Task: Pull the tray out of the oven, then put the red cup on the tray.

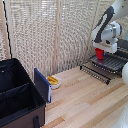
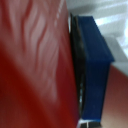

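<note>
Table: pale wood boards; it carries everything, with the task's things crowded at its far corner on the exterior view's right.
Black fabric case: open, at the table's near edge on the exterior view's left, with a blue panel leaning at its side; well apart from the work.
Oven: at the far right corner, mostly hidden behind the arm; its door is dropped open toward the table's middle, bar handle foremost.
Tray: the dark wire rack is drawn forward out of the oven mouth and lies roughly level above the open door.
Bowl: small, with yellow contents, near the case and far from the tray.
Pincer: pointing straight down over the tray, closed on the red cup; the wrist view is filled with red wall pressed against a blue finger pad.
Red cup: upright, hanging straight below the pincer, above the tray's end nearer the table's middle; its long axis is vertical.
Relation that matters: the tray lies directly beneath the cup. Whether the base already touches the wires cannot be told.
Judgement: the pull looks done; what remains is probably a short lowering and then letting go, keeping the cup plumb so that it seats across the wires.
</note>
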